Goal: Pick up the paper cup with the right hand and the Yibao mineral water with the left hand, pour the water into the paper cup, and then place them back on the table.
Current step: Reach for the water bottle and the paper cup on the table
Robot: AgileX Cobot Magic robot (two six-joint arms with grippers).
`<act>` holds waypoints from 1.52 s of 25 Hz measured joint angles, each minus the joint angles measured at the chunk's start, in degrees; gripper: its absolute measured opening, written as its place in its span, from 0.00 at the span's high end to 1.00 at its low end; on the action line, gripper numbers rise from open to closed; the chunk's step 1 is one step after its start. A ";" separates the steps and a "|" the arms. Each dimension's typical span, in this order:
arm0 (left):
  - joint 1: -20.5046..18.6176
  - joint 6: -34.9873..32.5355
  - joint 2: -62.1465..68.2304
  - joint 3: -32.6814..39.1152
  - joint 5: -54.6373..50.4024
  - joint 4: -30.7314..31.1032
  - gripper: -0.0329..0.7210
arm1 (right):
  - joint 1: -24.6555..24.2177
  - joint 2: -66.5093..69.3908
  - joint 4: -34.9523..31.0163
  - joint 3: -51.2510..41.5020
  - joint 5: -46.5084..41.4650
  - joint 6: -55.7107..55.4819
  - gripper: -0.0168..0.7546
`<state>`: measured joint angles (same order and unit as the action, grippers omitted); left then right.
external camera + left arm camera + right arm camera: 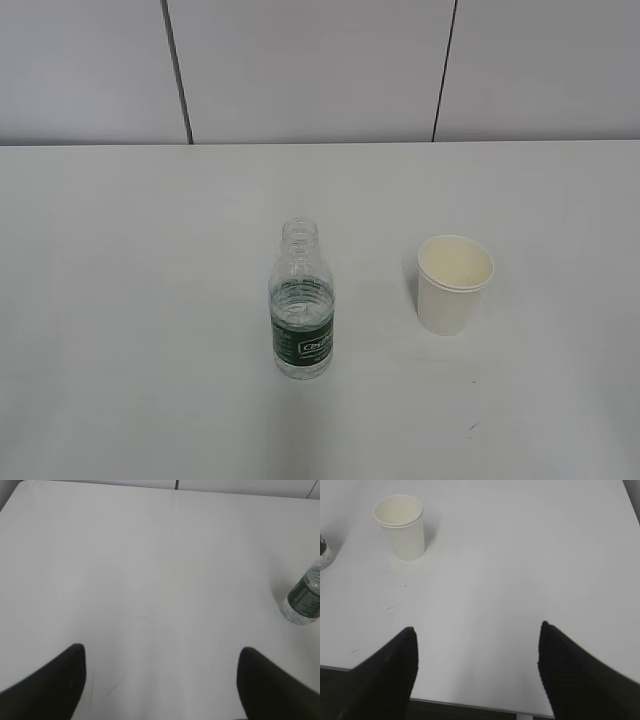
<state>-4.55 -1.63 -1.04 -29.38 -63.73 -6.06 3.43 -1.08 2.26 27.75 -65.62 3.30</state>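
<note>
bottle [301, 303] upright, mouth up, mid-table [120, 300] | cup [454, 283] upright at its 3 o'clock, apart | left hand [160, 680] fingers spread, empty, above table | right hand [476, 672] likewise

The Yibao mineral water [301, 303] stands upright on the table [120, 300], near the middle. The paper cup [454, 283] stands upright to its right, a little farther back, apart from it. A wall runs behind the table's far edge. The left hand [160, 680] hangs over the table left of the bottle; the right hand [476, 672] hangs at the near edge, right of the cup.
</note>
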 joint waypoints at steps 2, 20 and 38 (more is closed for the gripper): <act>0.00 0.00 0.00 0.00 0.00 0.00 0.21 | 0.00 0.00 0.00 0.00 0.00 0.00 0.22; 0.00 0.00 0.00 0.00 0.00 0.00 0.22 | 0.00 0.00 0.00 0.00 0.00 0.00 0.22; 0.00 0.00 0.00 0.00 0.00 -0.05 0.23 | 0.00 0.00 0.00 0.00 0.00 0.00 0.22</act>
<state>-4.55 -1.63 -1.04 -29.38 -63.73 -6.11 3.43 -1.08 2.26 27.75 -65.62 3.30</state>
